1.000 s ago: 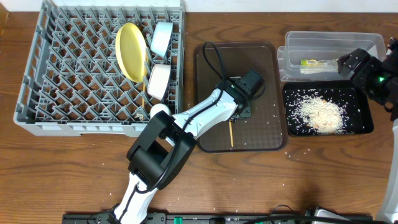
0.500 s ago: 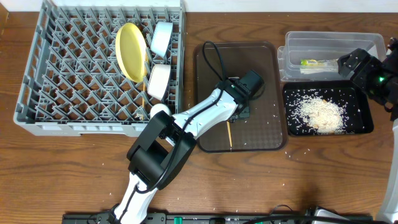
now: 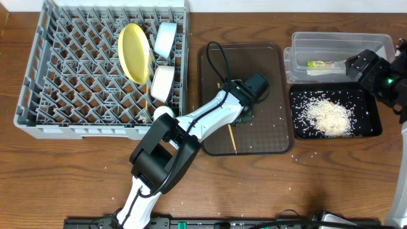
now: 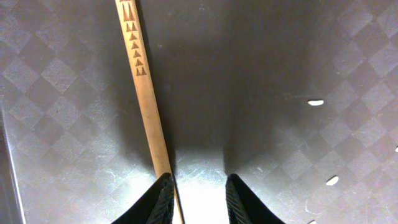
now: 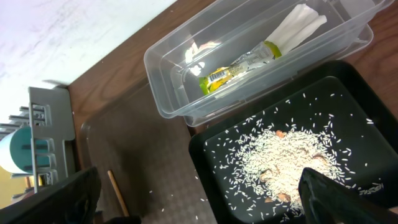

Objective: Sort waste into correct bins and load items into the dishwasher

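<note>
A thin wooden chopstick (image 3: 233, 137) lies on the brown tray (image 3: 273, 140). My left gripper (image 3: 247, 113) is low over it; in the left wrist view the gripper (image 4: 199, 199) is open, and the chopstick (image 4: 146, 106) runs up from the inner edge of the left finger. My right gripper (image 3: 364, 65) is open and empty above the black tray (image 3: 372, 130) of rice crumbs (image 3: 327, 114). The clear tub (image 3: 337, 43) holds the yellow-green wrapper (image 5: 239, 65) and white paper (image 5: 298, 22). The dish rack (image 3: 76, 83) holds the yellow plate (image 3: 133, 52), light-blue bowl (image 3: 165, 38), white bowl (image 3: 163, 83), white cup (image 3: 163, 113) and a chopstick (image 3: 145, 102).
Loose rice grains (image 4: 316, 102) dot the brown tray, and a few lie on the wooden table (image 3: 305, 184) in front. The left arm reaches from the table's front edge across to the tray. The tub stands behind the black tray at the right.
The chopstick on the brown tray has shifted slightly left and tilted, and my left gripper has nudged a little left. The right arm has not moved.
</note>
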Tool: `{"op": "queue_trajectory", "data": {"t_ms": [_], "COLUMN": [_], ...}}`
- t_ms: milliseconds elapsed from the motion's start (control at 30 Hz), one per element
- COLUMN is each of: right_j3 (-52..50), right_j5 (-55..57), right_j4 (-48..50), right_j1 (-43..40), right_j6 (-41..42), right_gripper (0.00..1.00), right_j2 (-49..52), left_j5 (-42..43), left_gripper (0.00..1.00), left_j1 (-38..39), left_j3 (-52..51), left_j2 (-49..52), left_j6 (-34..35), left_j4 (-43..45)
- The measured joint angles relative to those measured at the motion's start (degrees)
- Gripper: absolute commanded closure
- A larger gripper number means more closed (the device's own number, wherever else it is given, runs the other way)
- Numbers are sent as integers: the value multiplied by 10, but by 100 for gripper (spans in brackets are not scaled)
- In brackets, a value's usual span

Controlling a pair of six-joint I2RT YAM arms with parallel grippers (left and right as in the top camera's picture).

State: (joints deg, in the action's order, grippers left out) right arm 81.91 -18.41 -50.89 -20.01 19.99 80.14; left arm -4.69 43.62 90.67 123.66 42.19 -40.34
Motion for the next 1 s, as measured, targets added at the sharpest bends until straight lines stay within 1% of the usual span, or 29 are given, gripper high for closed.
{"op": "queue_trajectory", "data": {"t_ms": [500, 733, 1000], "right_j3": [0, 0, 0], "right_j5": [0, 0, 0], "right_j4": [0, 0, 0], "right_j1": [0, 0, 0], "right_j6": [0, 0, 0], "right_gripper": [1, 1, 1], "right_j2": [0, 0, 0], "left_j5": [-36, -63, -64], "left_gripper": [69, 69, 69], "left_j1": [0, -1, -1], "left_j3": [-2, -33, -48], "left_j2": [-27, -27, -27], "left_j6": [1, 41, 60], "left_j4": [-9, 8, 33]}}
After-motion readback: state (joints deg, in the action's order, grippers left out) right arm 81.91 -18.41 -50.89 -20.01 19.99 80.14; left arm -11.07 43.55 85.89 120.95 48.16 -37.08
